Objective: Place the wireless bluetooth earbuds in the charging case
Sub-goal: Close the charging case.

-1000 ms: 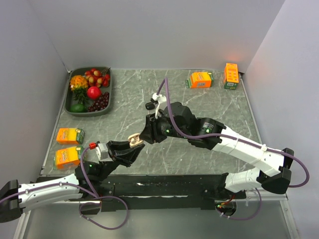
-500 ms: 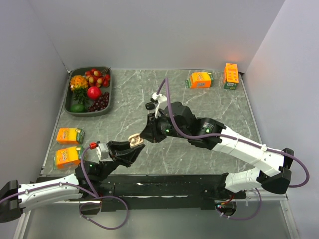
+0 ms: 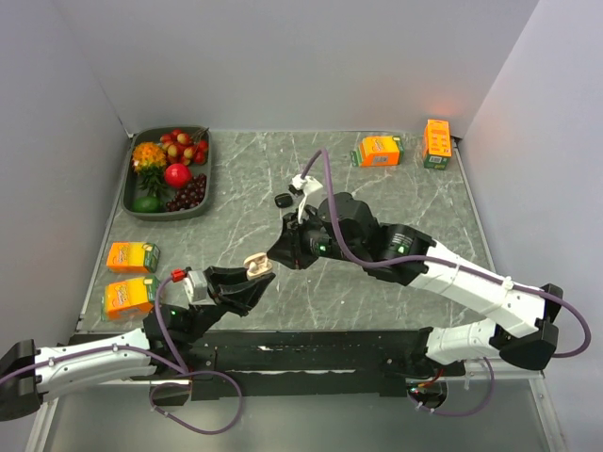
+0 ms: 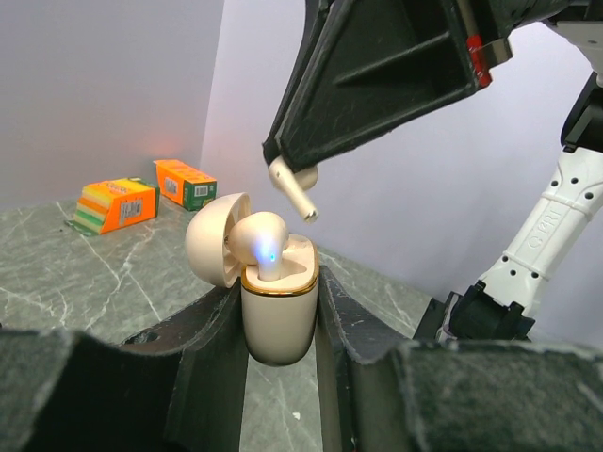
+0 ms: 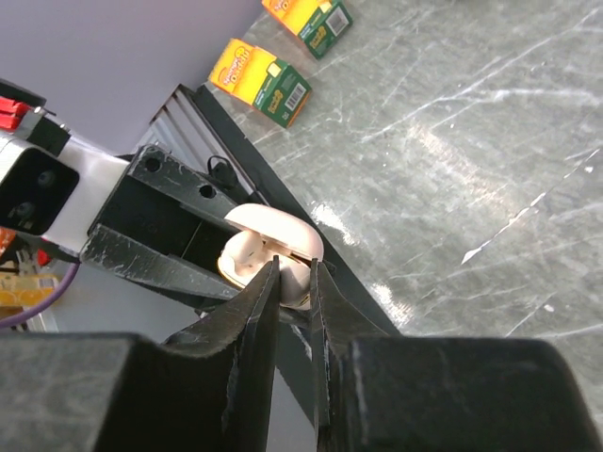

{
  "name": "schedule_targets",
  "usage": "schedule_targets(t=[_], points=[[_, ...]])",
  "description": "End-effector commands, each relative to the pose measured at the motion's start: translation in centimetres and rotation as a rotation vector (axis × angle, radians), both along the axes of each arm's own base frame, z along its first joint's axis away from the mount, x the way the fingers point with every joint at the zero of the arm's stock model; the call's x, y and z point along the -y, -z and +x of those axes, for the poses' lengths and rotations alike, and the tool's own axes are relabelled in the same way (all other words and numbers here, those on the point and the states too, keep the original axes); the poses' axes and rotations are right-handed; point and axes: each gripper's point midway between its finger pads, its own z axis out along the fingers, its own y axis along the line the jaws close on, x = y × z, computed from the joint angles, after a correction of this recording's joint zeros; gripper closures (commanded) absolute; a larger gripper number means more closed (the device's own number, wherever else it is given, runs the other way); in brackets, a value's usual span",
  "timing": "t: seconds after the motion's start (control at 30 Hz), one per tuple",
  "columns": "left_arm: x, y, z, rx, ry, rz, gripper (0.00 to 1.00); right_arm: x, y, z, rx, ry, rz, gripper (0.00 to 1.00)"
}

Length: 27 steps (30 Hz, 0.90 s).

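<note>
- I find the left pincer point(image 3: 247, 282) clamped on the open charging case point(image 4: 276, 315), seated earbud point(image 4: 259, 240) inside, over the table's point(image 3: 405, 202) near edge.
- The right pincer point(image 5: 294, 273) pinches a second earbud point(image 4: 294, 188) just above the case.

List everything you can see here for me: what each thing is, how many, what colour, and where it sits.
table: 1, grey-green marble, under everything
fruit tray: 1, dark, filled with mixed fruit, back left corner
orange boxes: 4, orange with green ends, two at the left edge, two at the back right
small black item: 1, black, on the table near the middle; too small to identify
charging case: 1, cream, lid open, clamped in the left gripper
seated earbud: 1, cream, in the case, blue light glowing
held earbud: 1, cream, just above the case, pinched by the right gripper
left gripper: 1, black, shut on the case
right gripper: 1, black, shut on the held earbud
</note>
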Motion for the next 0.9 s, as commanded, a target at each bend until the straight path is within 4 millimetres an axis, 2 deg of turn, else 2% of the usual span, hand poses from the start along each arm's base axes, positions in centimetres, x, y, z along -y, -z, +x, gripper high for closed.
schedule_targets(t=[0.0,0.17,0.23,0.27,0.3,0.37,0.63,0.7,0.87], points=[[-0.1,-2.1,-0.5,0.022,0.020,-0.055,0.99,0.5,-2.9,-0.2,0.104,-0.015,0.065,1.00],[0.0,-2.2,-0.5,0.024,0.023,-0.054,0.99,0.9,-3.8,0.0,0.207,0.003,0.049,1.00],[0.1,-2.3,-0.5,0.024,0.024,-0.054,0.99,0.7,-4.1,-0.6,0.293,-0.015,0.025,1.00],[0.1,-2.4,-0.5,0.026,0.024,-0.055,0.99,1.0,-4.3,-0.1,0.335,0.021,0.004,1.00],[0.1,-2.3,-0.4,0.026,0.022,-0.053,0.99,0.7,-4.3,-0.7,0.388,-0.007,-0.017,1.00],[0.1,-2.2,-0.4,0.025,0.021,-0.049,0.99,1.0,-4.1,-0.3,0.454,0.008,-0.060,1.00],[0.0,-2.4,-0.5,0.028,0.022,-0.057,0.99,2.0,-3.3,0.0,0.535,0.044,-0.104,1.00],[0.0,-2.5,-0.5,0.028,0.024,-0.060,0.99,2.1,-2.4,0.0,0.535,0.045,-0.117,1.00],[0.0,-2.5,-0.5,0.028,0.022,-0.059,0.99,1.7,-2.6,-0.3,0.548,0.053,-0.085,1.00]])
